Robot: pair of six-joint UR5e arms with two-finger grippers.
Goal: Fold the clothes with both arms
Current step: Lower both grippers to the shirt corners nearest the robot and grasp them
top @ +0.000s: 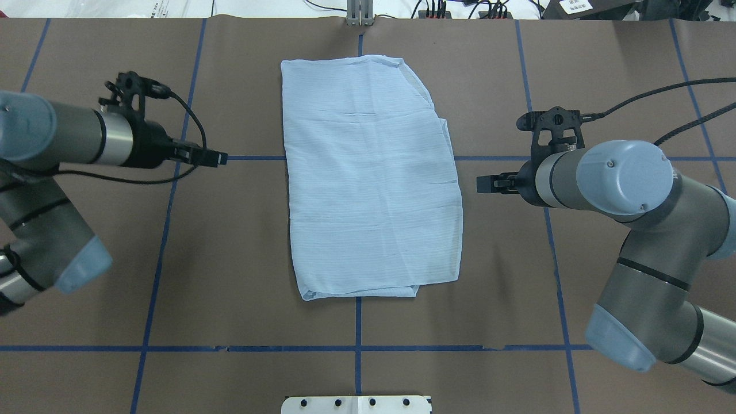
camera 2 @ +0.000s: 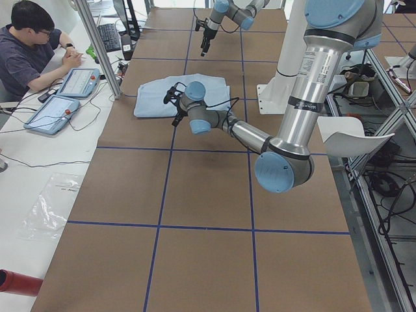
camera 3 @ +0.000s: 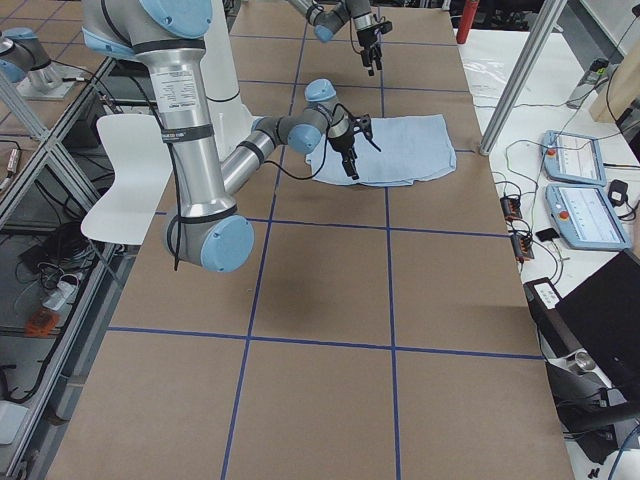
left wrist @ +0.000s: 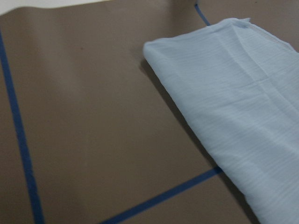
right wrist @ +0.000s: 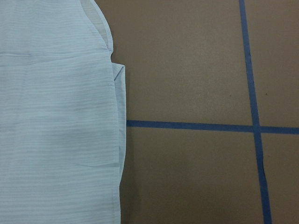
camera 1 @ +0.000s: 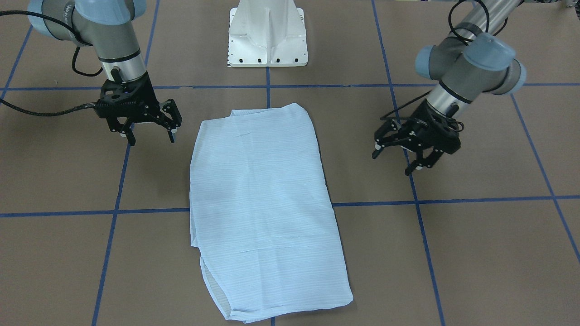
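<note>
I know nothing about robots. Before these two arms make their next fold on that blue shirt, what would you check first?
1. Thin light-blue striped shirt lies flat, folded into a long rectangle: ok.
2. Left gripper open and empty: ok.
3. Right gripper open and empty: ok.
4. Both grippers apart from the shirt, one on each side: ok.
5. Layers lined up: not ok; an under layer peeks out along the edge on the right gripper's side.
6. Sleeves tucked neatly inside: cannot tell, they are hidden.
</note>
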